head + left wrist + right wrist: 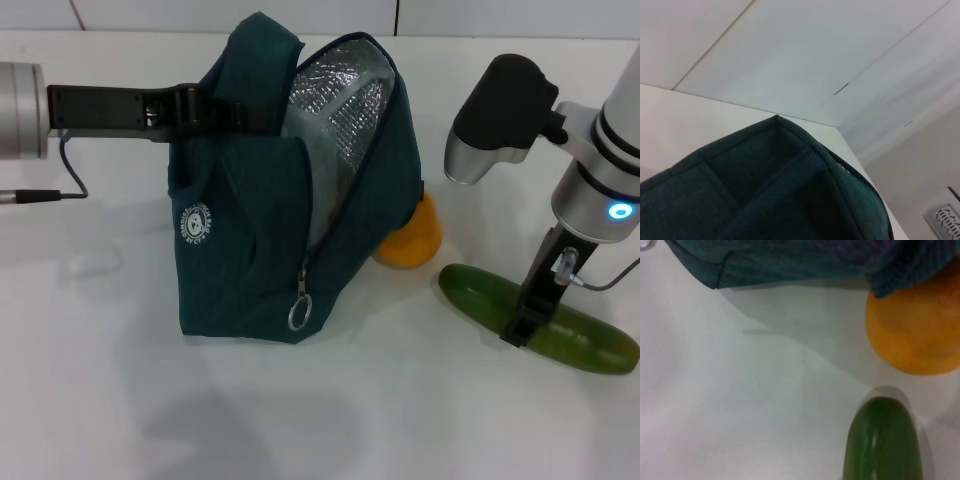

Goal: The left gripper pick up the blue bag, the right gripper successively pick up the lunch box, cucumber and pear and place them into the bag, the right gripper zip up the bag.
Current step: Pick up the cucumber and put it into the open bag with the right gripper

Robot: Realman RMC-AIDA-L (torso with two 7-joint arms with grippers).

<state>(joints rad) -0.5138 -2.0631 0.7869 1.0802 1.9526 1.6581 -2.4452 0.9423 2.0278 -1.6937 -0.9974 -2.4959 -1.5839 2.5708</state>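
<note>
The left gripper [215,108] clenches the fabric blue bag [250,250]; at its three o'clock, the right gripper [522,330] meets the smooth cucumber [480,295], grasp unclear.

Bright, even light from overhead washes the white table [120,400] nearly flat. Soft grey shadow spreads from the blue bag [250,260] toward seven o'clock, faint at its edges. The foil lining [340,110] throws back speckled glare. A thin dark shadow hugs the cucumber [480,295]. Head view is crisp throughout. Left wrist view is dim and soft on the fabric. Right wrist view blurs the pear [915,330] and cucumber tip.
</note>
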